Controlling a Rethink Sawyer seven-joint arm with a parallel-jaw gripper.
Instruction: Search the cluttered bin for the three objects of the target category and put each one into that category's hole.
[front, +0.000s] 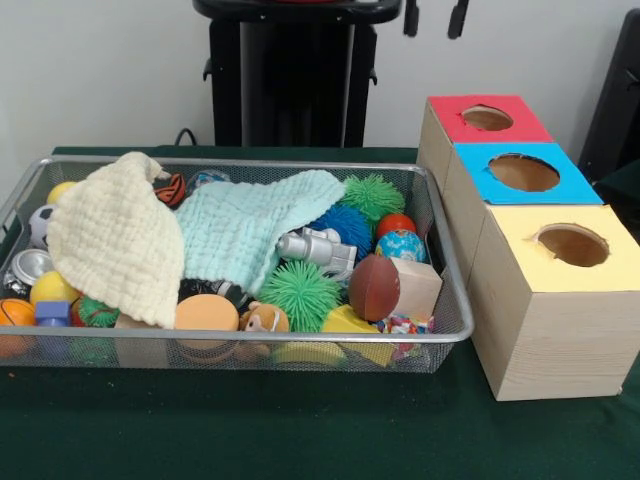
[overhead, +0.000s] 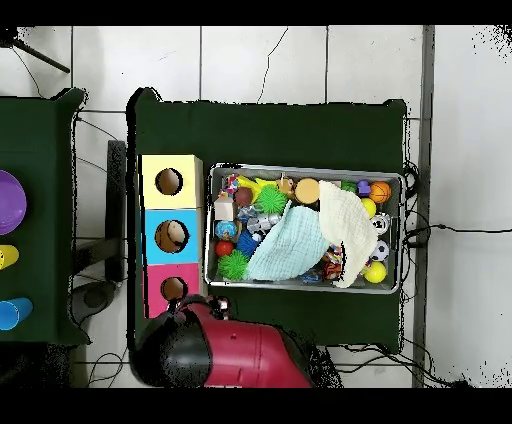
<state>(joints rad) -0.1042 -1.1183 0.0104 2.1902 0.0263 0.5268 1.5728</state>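
Hanging drawn back above the boxes (front: 505, 170), the hand (front: 434, 18) is seen open and empty; the bin (front: 40, 172) lies lower, toward the cloths (front: 230, 225).

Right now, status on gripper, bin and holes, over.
Gripper drawn back above, tips only, holding nothing. Bin still full; two cloths cover many toys. Red, blue, yellow holes unobstructed.
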